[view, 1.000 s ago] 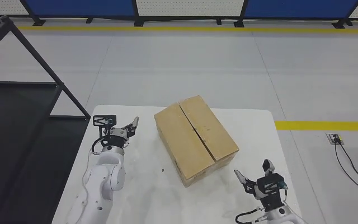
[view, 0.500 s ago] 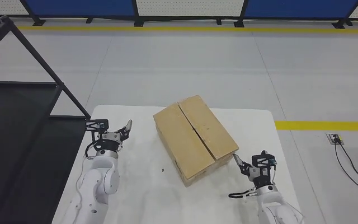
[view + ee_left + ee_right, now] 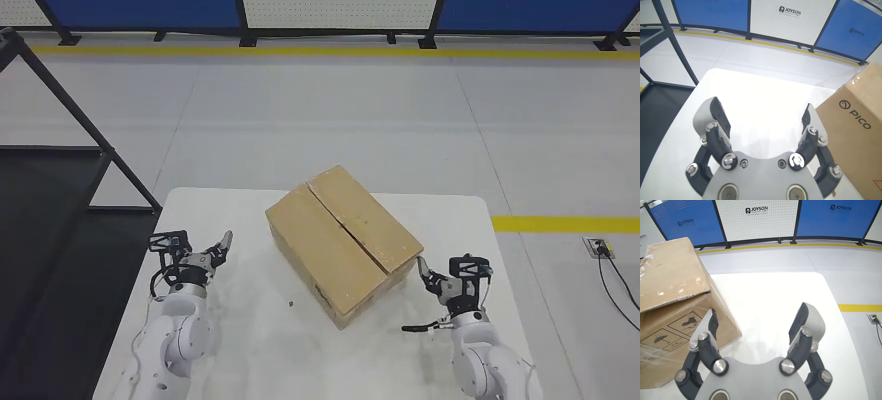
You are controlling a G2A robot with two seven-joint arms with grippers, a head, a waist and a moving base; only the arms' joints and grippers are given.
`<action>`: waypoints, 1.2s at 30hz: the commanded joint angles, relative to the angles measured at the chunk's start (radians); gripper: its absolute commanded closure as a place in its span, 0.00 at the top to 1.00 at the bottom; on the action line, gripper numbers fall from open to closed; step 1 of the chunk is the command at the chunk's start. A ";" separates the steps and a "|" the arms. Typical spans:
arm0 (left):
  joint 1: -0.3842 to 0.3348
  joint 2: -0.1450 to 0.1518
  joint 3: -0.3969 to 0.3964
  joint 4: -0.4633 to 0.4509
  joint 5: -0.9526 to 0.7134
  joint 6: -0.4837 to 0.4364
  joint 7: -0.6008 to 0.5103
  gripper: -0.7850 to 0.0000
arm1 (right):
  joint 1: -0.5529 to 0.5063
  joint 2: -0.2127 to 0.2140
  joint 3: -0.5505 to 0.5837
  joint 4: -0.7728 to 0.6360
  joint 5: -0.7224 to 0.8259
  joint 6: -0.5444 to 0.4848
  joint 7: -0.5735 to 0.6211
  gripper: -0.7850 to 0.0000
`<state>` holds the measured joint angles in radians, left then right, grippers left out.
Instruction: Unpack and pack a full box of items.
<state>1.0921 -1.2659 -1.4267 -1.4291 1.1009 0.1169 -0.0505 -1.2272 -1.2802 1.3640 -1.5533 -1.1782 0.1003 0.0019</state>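
Closed cardboard box [image 3: 340,245] is sitting askew in the middle of the white table [image 3: 250,330], with an open-fingered gripper waiting at either side.

The box's [image 3: 674,279] top flaps are lying shut, their seam running along its length, and clear tape is shining on its edges. The right gripper [image 3: 450,272] is hovering just beside the box's near right corner with its fingers spread wide [image 3: 758,308]; one fingertip is sitting very close to the cardboard, and whether it is touching cannot be told. The left gripper [image 3: 192,245] is holding over bare table to the box's [image 3: 851,121] left, near it but not touching, its fingers also spread apart and gripping nothing [image 3: 762,106]. A small dark speck [image 3: 290,300] is lying on the table between the left gripper and the box.
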 commanded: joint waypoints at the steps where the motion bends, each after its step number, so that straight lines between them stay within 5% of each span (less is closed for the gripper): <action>1: 0.004 -0.001 -0.001 0.005 -0.005 -0.001 0.002 1.00 | 0.018 -0.003 -0.007 0.009 0.011 0.002 0.005 1.00; 28: -0.030 -0.016 0.035 0.054 0.001 -0.013 -0.009 1.00 | 0.106 -0.035 -0.065 0.076 0.069 0.014 -0.004 1.00; 36: -0.144 -0.020 0.038 0.158 0.025 -0.029 0.006 1.00 | 0.014 -0.027 0.003 -0.017 0.058 0.023 -0.056 1.00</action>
<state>0.9715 -1.2858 -1.3932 -1.2955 1.1092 0.0935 -0.0498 -1.1898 -1.3104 1.3524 -1.5459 -1.1124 0.1273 -0.0505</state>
